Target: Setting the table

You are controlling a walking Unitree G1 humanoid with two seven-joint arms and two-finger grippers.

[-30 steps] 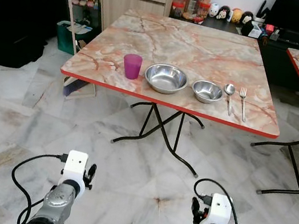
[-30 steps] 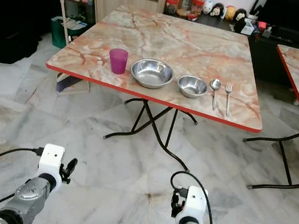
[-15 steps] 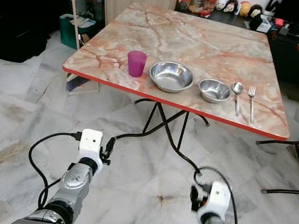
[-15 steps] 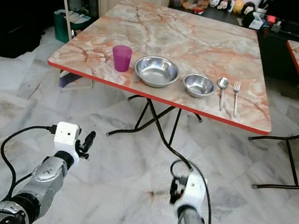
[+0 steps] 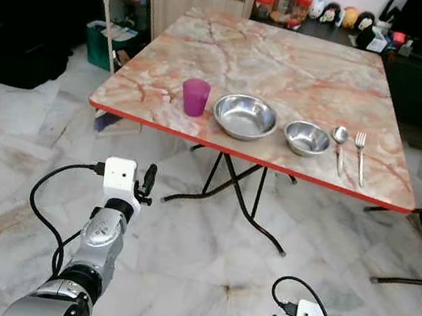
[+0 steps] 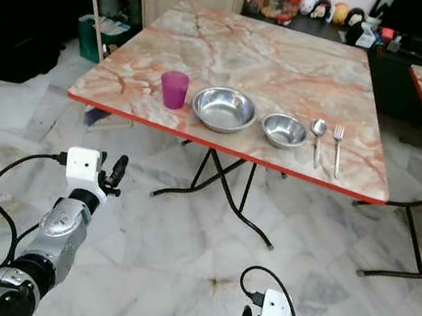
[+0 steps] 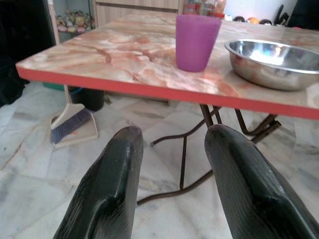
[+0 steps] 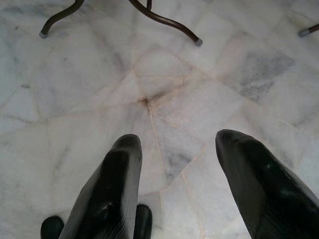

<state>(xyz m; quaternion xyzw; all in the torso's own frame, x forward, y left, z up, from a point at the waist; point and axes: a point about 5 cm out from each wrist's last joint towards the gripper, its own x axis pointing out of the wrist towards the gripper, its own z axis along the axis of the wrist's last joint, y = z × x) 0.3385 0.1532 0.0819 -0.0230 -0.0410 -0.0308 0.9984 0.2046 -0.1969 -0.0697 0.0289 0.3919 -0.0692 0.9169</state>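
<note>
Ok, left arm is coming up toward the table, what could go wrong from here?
1. The left end effector, fingers open, sits at about the height of the red table edge; moving it straight ahead could clip that edge.
2. The purple cup stands near the edge, beside the large steel bowl; a careless reach might tip it.
3. The right end effector hangs over the floor, too low to help.

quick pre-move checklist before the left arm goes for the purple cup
1. Left end effector open: ok, its fingers stand apart with nothing between them.
2. Purple cup upright and apart from the large steel bowl: ok.
3. Left end effector lined up with the cup: ok, cup ahead and about level.
4. Left end effector within reach of the cup: not ok, it sits in front of the table edge, short of it.
5. Right end effector out of the way: ok, low over the floor, open.
6. Cup empty: cannot tell.
</note>
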